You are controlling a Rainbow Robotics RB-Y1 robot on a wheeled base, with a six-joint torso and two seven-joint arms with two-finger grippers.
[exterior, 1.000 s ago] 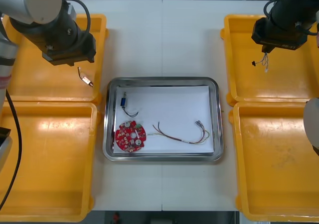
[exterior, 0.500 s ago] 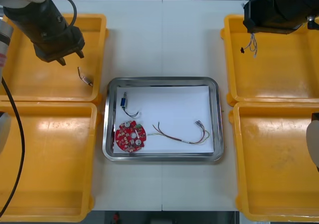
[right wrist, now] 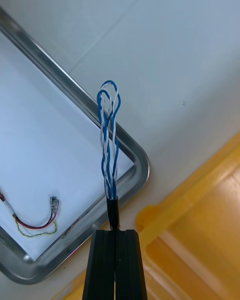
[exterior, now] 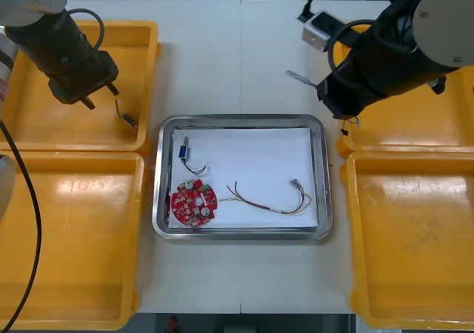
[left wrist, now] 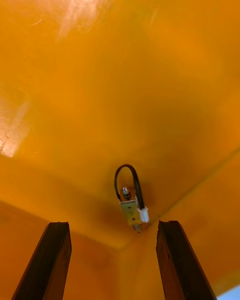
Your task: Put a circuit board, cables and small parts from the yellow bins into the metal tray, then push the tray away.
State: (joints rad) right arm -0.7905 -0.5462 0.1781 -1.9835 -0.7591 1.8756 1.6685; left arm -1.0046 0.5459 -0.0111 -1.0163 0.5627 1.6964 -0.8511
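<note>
The right gripper (right wrist: 115, 232) has its fingers pressed together on the black-sleeved end of the blue-white cable (right wrist: 108, 145), so the twisted loop sticks out ahead of the fingertips. Pinching it by one end looks sensible, since the free length can touch down first and the fingers need not go deep into the tray (right wrist: 142, 166). The cable hangs over the surface (right wrist: 175, 55) just outside the tray's rim, at the corner nearest the far right bin (exterior: 415, 126). It is not yet over the white liner.

The left gripper (left wrist: 114, 225) is spread wide and holds nothing. It hovers low in the far left bin (exterior: 44, 118). The small metal part, which has a black lead with a small pale connector at its end, lies on the bin floor ahead of the gap between the fingers. That lines it up for a straight descent and pinch. The part sits close to the bin's wall on the tray side, so I judge there is little room for the finger on that side.

The tray already holds the board (exterior: 193, 202), the red-yellow cable (exterior: 270, 200) and a small part (exterior: 183, 152) with a black lead. They lie along the left and near sides, which leaves the far right of the liner free, probably for the cable now arriving.

I can read no writing, label or brand on any of these things.
</note>
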